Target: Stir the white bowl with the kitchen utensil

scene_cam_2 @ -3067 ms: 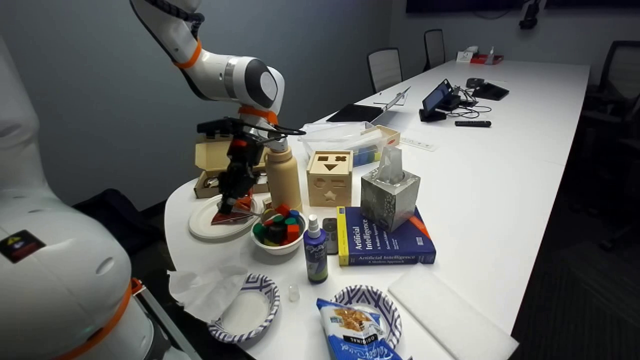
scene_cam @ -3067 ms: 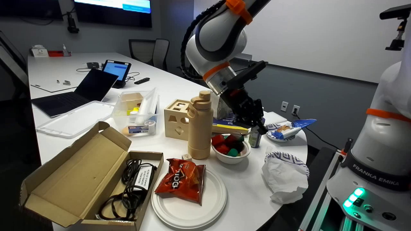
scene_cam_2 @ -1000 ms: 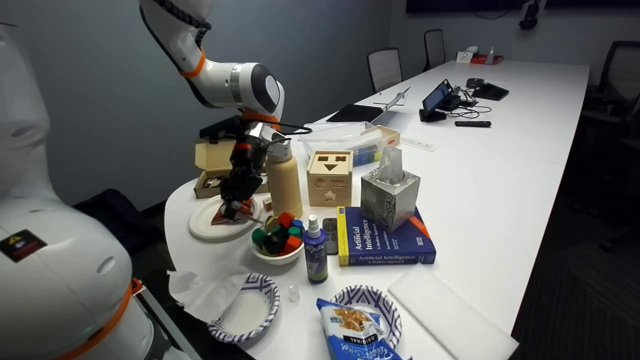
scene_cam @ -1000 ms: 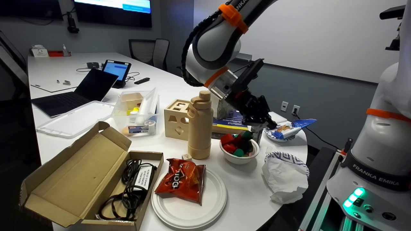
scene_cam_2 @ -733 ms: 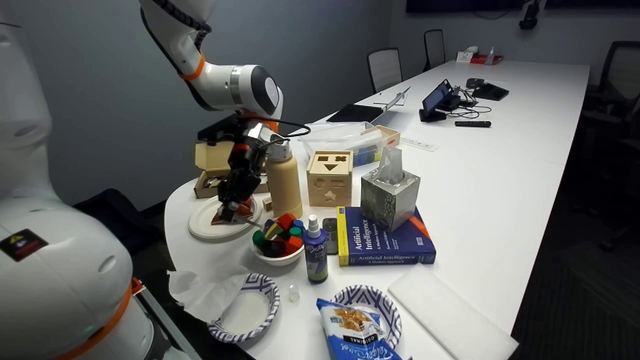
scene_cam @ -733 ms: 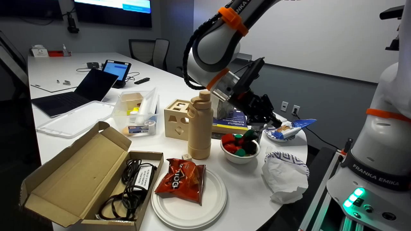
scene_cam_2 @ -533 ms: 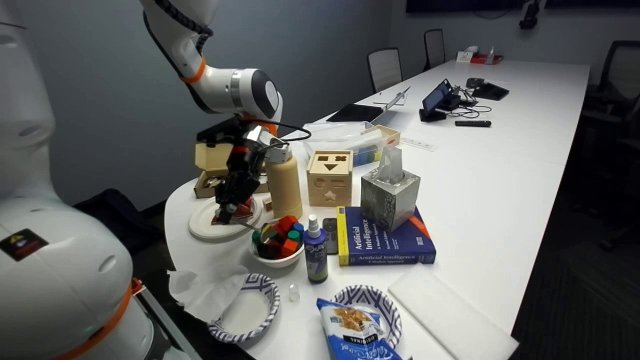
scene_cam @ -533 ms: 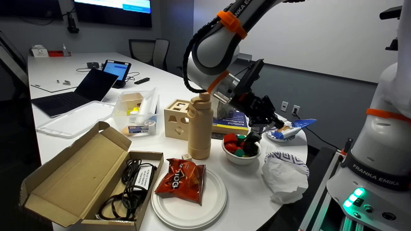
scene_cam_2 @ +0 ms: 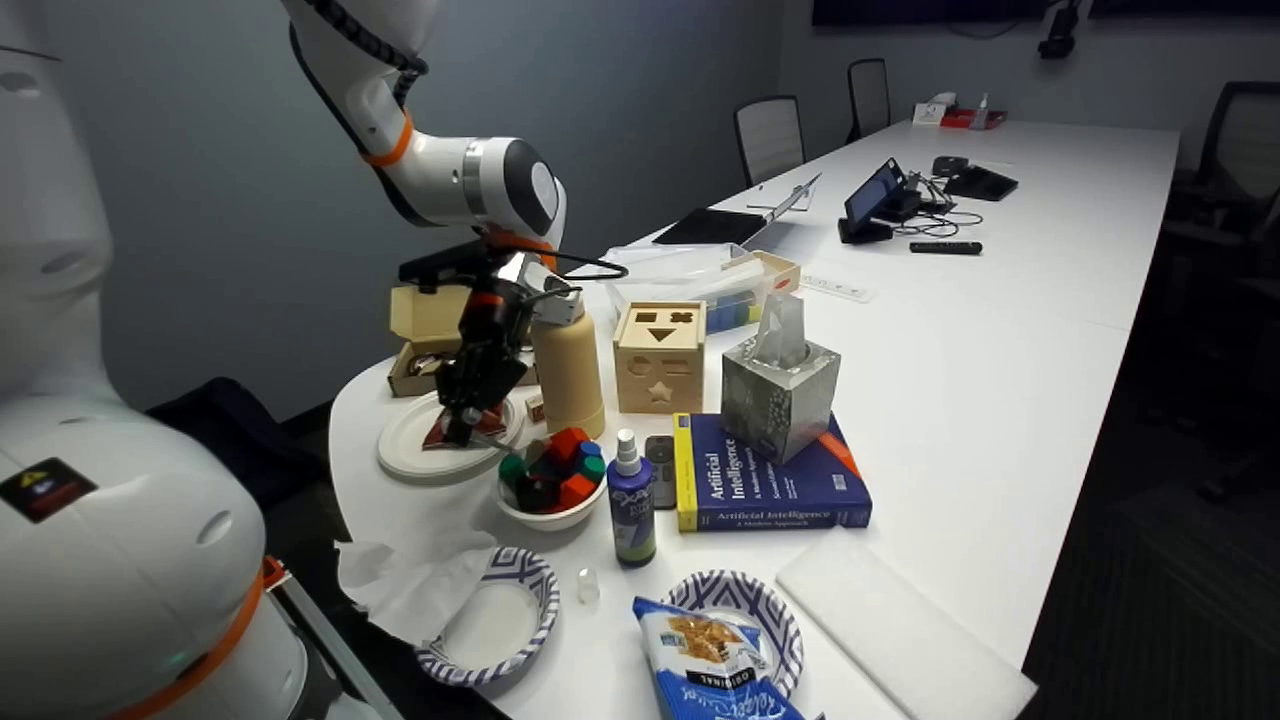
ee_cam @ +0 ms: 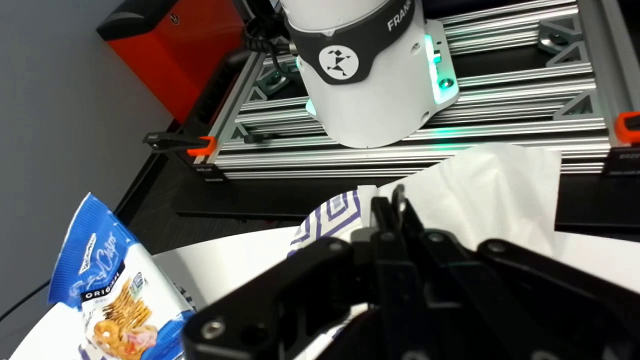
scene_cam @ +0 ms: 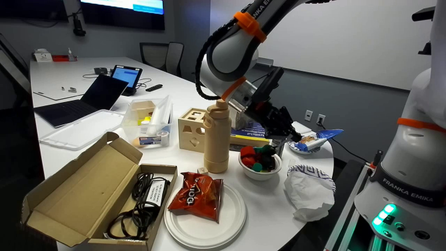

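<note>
The white bowl point(scene_cam: 258, 175) stands on the table, filled with red, green and dark blocks; it also shows in an exterior view point(scene_cam_2: 552, 521), with some blue pieces. My gripper point(scene_cam: 295, 136) is beside and above the bowl on the robot-base side, tilted. It is shut on the kitchen utensil point(scene_cam_2: 493, 441), whose slim grey handle slants down into the bowl. The utensil's head is among the blocks and mostly hidden. In the wrist view the jaws point(ee_cam: 392, 207) are closed with the shiny handle end point(ee_cam: 400, 196) sticking up between them; the bowl is out of view there.
A tan bottle point(scene_cam: 217, 139) stands close behind the bowl. A spray bottle point(scene_cam_2: 632, 510) stands close beside it. A white plate point(scene_cam: 205, 232) with a red chip bag point(scene_cam: 197, 195), a shape box point(scene_cam_2: 658, 360), a book point(scene_cam_2: 770, 490) and patterned paper bowls point(scene_cam_2: 500, 620) are around.
Over three seconds the bowl has slid away from the tan bottle and the blocks have shifted. In the last half second gripper, utensil and bowl moved slightly back toward the bottle.
</note>
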Controlling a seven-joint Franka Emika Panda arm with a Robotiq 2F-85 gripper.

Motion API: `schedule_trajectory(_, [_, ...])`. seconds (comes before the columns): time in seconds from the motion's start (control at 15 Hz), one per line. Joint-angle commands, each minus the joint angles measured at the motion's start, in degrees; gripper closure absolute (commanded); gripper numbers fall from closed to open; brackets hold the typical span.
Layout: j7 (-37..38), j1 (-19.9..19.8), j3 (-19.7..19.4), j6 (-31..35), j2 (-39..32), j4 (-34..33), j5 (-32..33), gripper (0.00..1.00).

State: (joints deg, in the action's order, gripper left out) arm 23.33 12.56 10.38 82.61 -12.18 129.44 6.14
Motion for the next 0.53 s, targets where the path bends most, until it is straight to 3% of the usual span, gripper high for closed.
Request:
schedule_trajectory(0.0, [0.8,0.4,-0.4,3.7,2.2,0.8,-0.4,0.99])
schedule_trajectory(0.2, [0.3,0.3,-0.1,3.0,6.0,2.1,-0.7,0.99])
schedule_trajectory(0.47, [0.6,0.4,0.5,-3.6,12.5,3.0,-1.2,0.99])
